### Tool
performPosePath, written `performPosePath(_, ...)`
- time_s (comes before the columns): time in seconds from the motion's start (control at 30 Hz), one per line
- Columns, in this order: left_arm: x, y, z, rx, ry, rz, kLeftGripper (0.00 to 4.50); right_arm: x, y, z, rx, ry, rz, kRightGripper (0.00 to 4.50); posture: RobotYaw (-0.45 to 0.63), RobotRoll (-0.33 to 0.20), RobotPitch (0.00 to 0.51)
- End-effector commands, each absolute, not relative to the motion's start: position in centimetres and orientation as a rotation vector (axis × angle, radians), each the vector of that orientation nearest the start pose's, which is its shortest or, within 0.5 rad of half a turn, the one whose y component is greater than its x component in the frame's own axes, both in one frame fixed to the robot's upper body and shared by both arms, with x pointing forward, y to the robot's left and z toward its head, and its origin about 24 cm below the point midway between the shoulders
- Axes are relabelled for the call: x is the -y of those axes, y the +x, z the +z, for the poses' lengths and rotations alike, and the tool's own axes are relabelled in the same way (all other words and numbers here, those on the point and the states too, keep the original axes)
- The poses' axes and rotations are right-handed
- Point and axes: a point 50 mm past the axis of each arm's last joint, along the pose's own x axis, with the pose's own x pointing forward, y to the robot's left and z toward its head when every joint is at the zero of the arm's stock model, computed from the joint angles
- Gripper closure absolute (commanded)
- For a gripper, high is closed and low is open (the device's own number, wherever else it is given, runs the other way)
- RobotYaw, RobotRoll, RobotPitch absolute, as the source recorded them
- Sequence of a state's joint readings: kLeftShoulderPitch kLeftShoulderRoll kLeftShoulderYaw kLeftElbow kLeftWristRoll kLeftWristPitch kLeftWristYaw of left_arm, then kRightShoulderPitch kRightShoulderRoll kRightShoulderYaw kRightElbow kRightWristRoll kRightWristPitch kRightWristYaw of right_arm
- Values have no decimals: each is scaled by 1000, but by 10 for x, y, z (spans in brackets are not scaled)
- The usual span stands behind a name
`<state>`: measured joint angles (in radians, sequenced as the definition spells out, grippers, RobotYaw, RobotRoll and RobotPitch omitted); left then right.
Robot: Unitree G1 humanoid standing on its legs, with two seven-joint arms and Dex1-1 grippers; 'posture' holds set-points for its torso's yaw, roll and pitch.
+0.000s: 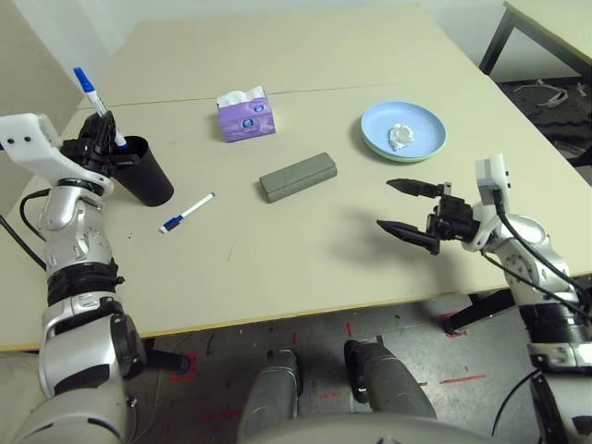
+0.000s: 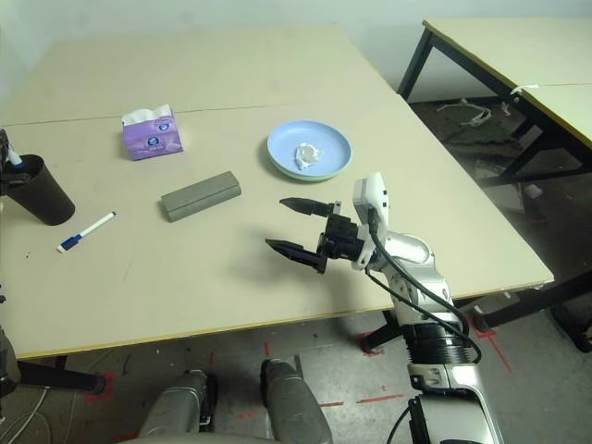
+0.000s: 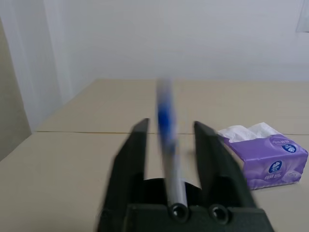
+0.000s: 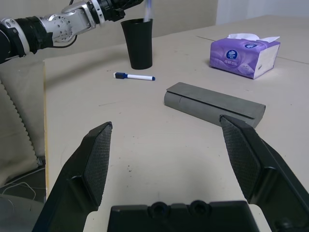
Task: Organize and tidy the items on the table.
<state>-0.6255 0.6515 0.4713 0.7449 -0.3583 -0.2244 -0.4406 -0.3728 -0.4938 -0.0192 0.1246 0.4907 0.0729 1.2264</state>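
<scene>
Table (image 1: 305, 268): broad, pale, matte; a thin seam runs across its far part.
Plate (image 1: 370, 127): light blue, on the far right side; stiff, probably best taken at the rim; a paper wad (image 1: 401, 137) lies in it.
Glasses case (image 1: 298, 176): grey, mid-table, long axis slanting up to the right; rigid, likely grasped across its narrow width.
Cup (image 1: 143, 171): black, upright, far left.
Marker in cup (image 1: 100, 107): steeply upright, blue cap uppermost; light, slick.
Left gripper (image 3: 170, 154): fingers flank that marker with gaps either side, apparently released.
Loose marker (image 1: 187, 213): lies between cup and case, cap toward the robot.
Right gripper (image 1: 400, 207): spread wide, holding nothing.
</scene>
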Motion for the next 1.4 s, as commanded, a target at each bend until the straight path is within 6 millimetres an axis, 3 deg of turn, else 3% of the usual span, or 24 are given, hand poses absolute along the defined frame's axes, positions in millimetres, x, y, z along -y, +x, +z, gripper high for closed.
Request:
performPosePath(0.03,-365,315,175,347,51,160,1302,179,285,132,160,-128,1268,0,-136,0,139)
performPosePath(0.17,-366,314,178,357,48,163,11,177,286,132,165,-123,1269,0,-138,0,137)
performPosePath(0.27,-365,313,187,401,48,145,11,176,286,131,165,-124,1270,0,-138,0,135)
performPosePath(0.33,-360,312,203,483,65,105,11,175,285,130,165,-125,1272,0,-138,0,135)
performPosePath(0.43,-341,307,249,678,161,-1,11,176,285,129,164,-127,1271,0,-139,0,134)
performPosePath(0.53,-302,296,295,835,633,-140,11,176,285,130,165,-129,1270,0,-142,0,135)
performPosePath(0.6,-277,295,309,859,888,-252,11,176,285,130,166,-131,1270,0,-139,0,136)
performPosePath(0.7,-252,298,321,849,1090,-389,11,176,285,130,166,-134,1271,0,-138,0,135)
performPosePath(0.77,-240,307,315,723,1153,-528,11,176,285,129,164,-137,1275,0,-137,0,132)
performPosePath(0.9,-254,331,266,111,976,-677,11,174,285,127,167,-137,1279,0,-147,0,131)
performPosePath(0.97,-273,330,237,-189,902,-663,11,172,284,127,173,-135,1277,0,-163,0,134)
performPosePath(1.03,-285,326,226,-353,806,-603,11,172,284,126,175,-135,1274,0,-162,0,133)
performPosePath(1.1,-291,312,214,-522,735,-653,11,172,282,125,177,-130,1267,0,-169,0,136)
performPosePath(1.2,-297,298,205,-659,639,-680,11,171,278,123,177,-123,1263,0,-170,0,137)
performPosePath(1.4,-315,295,202,-743,600,-532,11,170,274,119,168,-120,1268,0,-169,0,134)
